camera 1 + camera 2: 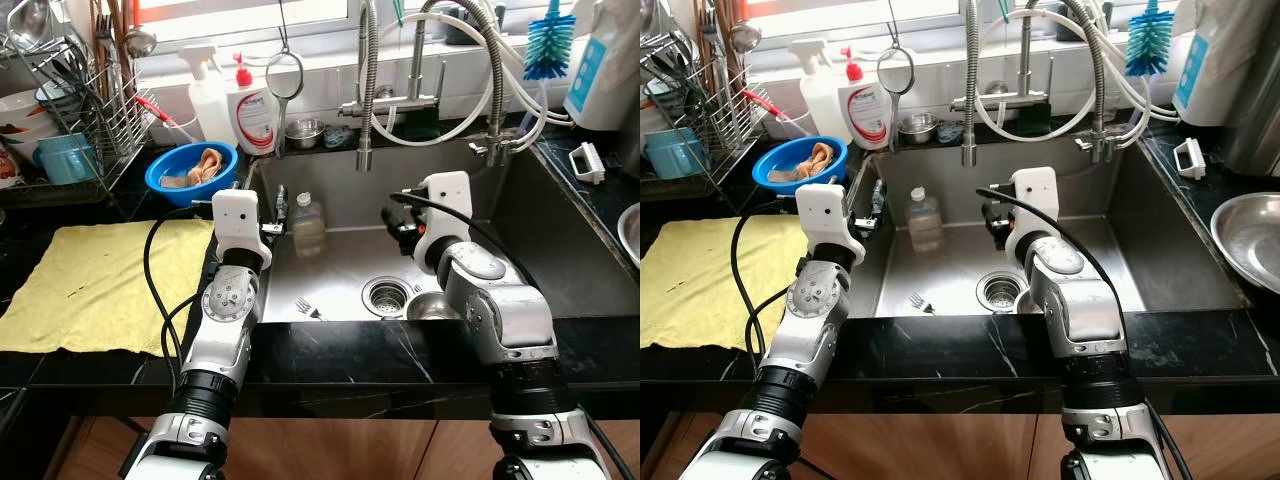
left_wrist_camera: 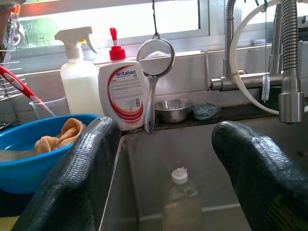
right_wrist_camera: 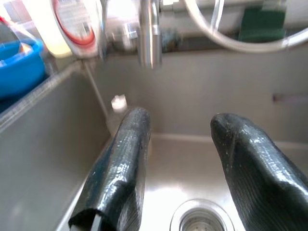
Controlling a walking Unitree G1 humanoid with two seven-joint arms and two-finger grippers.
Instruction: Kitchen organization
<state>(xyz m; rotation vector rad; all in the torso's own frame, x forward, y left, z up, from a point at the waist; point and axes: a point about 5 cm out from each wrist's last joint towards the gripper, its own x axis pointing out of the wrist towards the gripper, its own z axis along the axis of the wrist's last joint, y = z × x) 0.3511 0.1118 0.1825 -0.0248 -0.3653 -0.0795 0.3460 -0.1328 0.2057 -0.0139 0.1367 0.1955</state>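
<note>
Both pincers gaping and empty over sink [image 1: 560, 250], left pincer [image 2: 163, 159], right pincer [image 3: 180, 159], bottle [image 2: 180, 204] base cut off

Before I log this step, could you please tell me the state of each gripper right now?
Left gripper: open, holding nothing, at the sink's left edge facing the clear bottle.
Right gripper: open, holding nothing, above the drain.

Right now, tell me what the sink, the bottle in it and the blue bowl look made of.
Sink: brushed stainless steel, judging by its dull grey sheen and soft reflections. Bottle: probably clear plastic, see-through with a white cap; glass can't be ruled out. Blue bowl: likely plastic, with uniform glossy colour and a thin rim.
</note>
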